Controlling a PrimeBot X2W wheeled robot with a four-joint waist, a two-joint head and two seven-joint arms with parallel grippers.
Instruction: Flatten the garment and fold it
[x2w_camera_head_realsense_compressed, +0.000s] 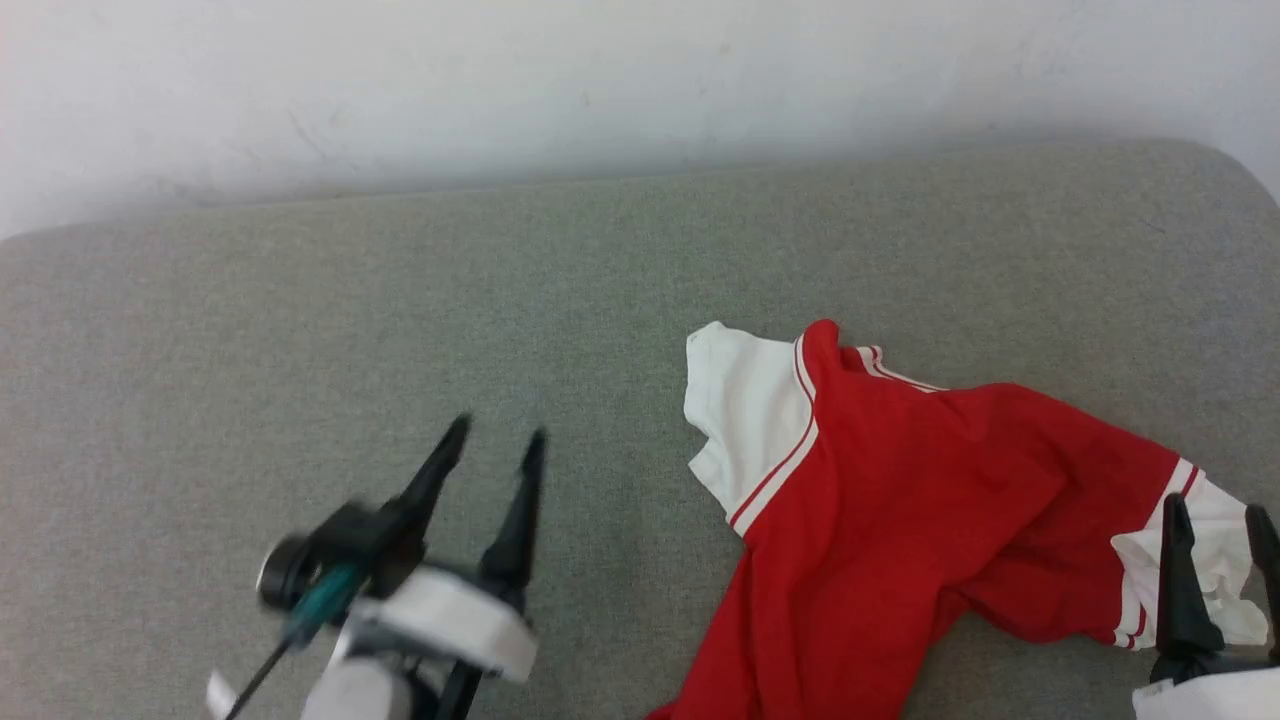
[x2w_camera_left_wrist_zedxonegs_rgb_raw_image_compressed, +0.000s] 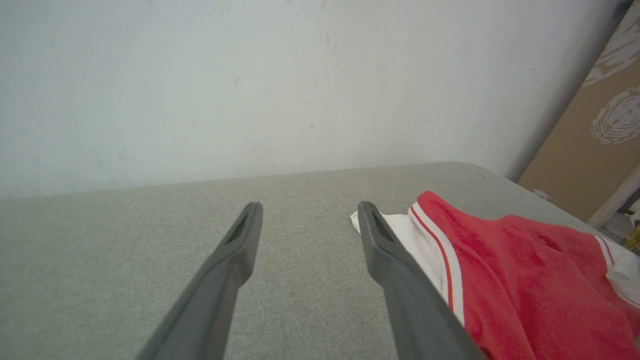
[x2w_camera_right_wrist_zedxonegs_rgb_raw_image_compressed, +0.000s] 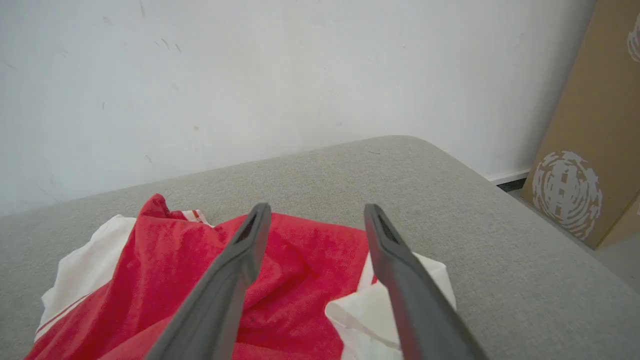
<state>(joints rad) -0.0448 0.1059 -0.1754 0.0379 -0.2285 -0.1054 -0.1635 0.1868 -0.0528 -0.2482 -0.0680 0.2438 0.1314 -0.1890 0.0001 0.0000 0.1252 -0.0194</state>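
Holding left gripper (x2w_camera_head_realsense_compressed: 497, 433) open, left of the garment (x2w_camera_head_realsense_compressed: 880, 480); poising right gripper (x2w_camera_head_realsense_compressed: 1217, 507), fingers parted, over its right end.

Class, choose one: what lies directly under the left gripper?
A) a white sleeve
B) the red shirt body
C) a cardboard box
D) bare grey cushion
D: the left gripper hangs open over bare grey cushion, with the shirt off to its right.

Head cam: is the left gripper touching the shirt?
No, the left gripper is open over the bare grey cushion, with a clear gap to the garment on its right.
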